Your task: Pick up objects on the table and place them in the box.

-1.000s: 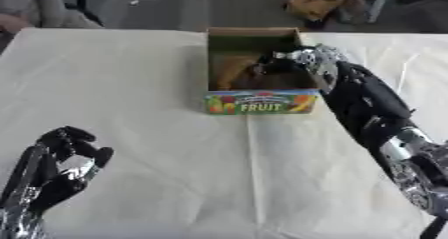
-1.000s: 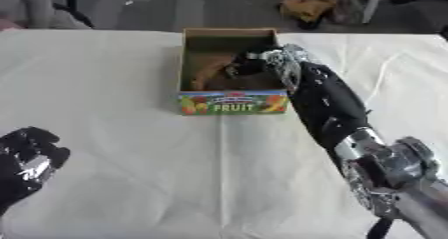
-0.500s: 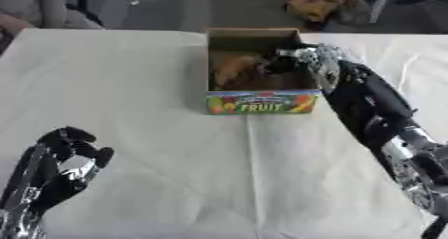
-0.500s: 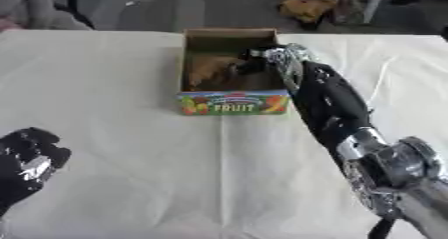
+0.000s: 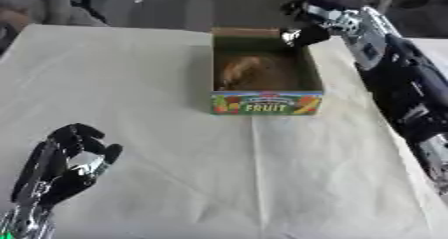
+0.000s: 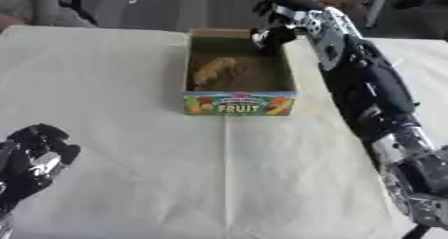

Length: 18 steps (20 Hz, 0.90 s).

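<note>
A cardboard box with a colourful "FRUIT" label on its front stands at the far middle of the table. An orange-brown object lies inside it, towards the left wall. My right hand hangs above the box's far right corner, apart from the object. Its fingers point left, held open, with nothing in them. My left hand rests at the lower left over the cloth, fingers up and loosely bent, empty.
A white cloth with fold creases covers the table. My right forearm runs along the right side, next to the box. Dark chair legs and floor show beyond the far edge.
My right hand has lifted out of the box and drawn back to its far right corner. The orange-brown object has stayed inside. The left hand has not moved.
</note>
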### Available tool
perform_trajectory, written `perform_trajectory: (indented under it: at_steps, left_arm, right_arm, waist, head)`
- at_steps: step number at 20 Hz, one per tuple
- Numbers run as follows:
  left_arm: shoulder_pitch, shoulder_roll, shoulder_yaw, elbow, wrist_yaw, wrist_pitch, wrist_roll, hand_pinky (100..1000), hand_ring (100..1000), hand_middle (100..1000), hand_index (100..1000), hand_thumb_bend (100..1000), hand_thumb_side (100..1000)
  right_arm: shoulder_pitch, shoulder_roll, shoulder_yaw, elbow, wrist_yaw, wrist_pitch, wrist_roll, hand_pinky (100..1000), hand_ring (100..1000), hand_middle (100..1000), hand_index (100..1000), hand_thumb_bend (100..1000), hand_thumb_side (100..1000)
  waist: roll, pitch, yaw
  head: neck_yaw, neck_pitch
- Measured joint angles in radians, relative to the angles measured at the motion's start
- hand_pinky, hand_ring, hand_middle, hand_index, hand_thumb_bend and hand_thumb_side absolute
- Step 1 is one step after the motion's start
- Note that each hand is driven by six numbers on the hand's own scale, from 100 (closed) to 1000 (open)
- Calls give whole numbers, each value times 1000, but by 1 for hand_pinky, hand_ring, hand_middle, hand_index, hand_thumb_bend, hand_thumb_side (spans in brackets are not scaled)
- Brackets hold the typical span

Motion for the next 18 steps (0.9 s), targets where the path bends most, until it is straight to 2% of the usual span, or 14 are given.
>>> perform_trajectory:
  at_steps: [2, 3, 9, 14, 18]
  left_arm:
    - [0, 4, 5, 0, 0, 0, 5, 556, 511, 540, 576, 630, 382]
    - [1, 7, 7, 0, 0, 0, 9, 556, 512, 540, 576, 630, 382]
    - [5, 9, 19, 0, -1, 1, 29, 557, 516, 545, 580, 635, 380]
    - [7, 16, 24, 0, -1, 3, 48, 557, 519, 550, 584, 636, 379]
    - [7, 17, 27, 0, 0, 4, 57, 559, 522, 554, 588, 637, 378]
  right_arm:
    - [64, -29, -3, -122, -65, 0, -56, 746, 758, 791, 924, 100, 185]
    - [99, -39, -10, -183, -100, 6, -86, 734, 745, 777, 917, 100, 173]
    - [304, -38, -79, -497, -347, 61, -267, 670, 670, 710, 890, 100, 179]
    - [438, 0, -125, -645, -485, 90, -386, 637, 627, 668, 873, 100, 254]
    - [533, 50, -147, -693, -544, 111, -456, 625, 614, 658, 872, 100, 357]
  waist:
    - [-2, 1, -14]
    - [-4, 3, -20]
    - [-7, 15, -53]
    - [-5, 19, -74]
    - [-3, 23, -91]
  head:
    - [11, 0]
    - [16, 0]
    - [42, 0]
    - [52, 0]
    - [54, 0]
